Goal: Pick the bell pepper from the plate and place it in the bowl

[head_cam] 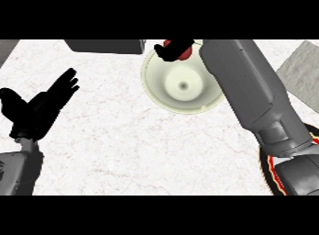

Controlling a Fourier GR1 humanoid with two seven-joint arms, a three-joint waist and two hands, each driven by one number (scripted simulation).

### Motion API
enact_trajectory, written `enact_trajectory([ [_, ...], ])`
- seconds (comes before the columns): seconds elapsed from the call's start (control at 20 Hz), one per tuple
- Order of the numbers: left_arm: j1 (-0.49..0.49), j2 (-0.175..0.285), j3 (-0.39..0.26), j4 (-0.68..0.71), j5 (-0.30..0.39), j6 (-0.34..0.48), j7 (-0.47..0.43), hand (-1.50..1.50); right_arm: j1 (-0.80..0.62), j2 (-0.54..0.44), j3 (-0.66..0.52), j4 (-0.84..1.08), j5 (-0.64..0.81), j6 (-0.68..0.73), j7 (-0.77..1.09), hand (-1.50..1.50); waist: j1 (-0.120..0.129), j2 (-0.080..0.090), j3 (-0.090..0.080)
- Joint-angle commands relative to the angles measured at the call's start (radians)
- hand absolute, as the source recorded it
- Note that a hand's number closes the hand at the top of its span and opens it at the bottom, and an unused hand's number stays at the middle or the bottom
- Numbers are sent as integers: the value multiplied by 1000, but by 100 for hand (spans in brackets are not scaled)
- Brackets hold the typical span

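My right hand [173,49] is curled around the red bell pepper [185,54] over the far edge of the pale bowl [182,94], and my left hand [37,110] rests open above the counter [122,142].

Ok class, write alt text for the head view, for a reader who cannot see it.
The right hand holds a red pepper over the far rim of a pale bowl on a white counter. The left hand rests open at the left.
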Motion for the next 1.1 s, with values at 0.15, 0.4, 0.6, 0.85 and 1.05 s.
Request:
enact_trajectory([
  [0.15,-8,3,1,-3,9,-13,0,0,-29,75,-118,238,-79,-62,11,150,33,14,0],
  [0.4,-64,-12,-17,33,0,-8,17,0,-65,107,-201,323,-177,-114,6,-150,40,19,0],
  [0.6,-43,-8,-21,2,-14,-6,-2,0,-73,107,-220,345,-198,-198,-88,-150,47,16,0],
  [0.85,-16,-38,-37,-6,-18,11,7,0,-111,107,-234,353,-178,-290,-125,-150,32,10,0],
  [1.05,-24,-26,-30,19,-6,-13,0,0,-88,32,-270,369,-193,-337,-186,-150,30,16,0],
])
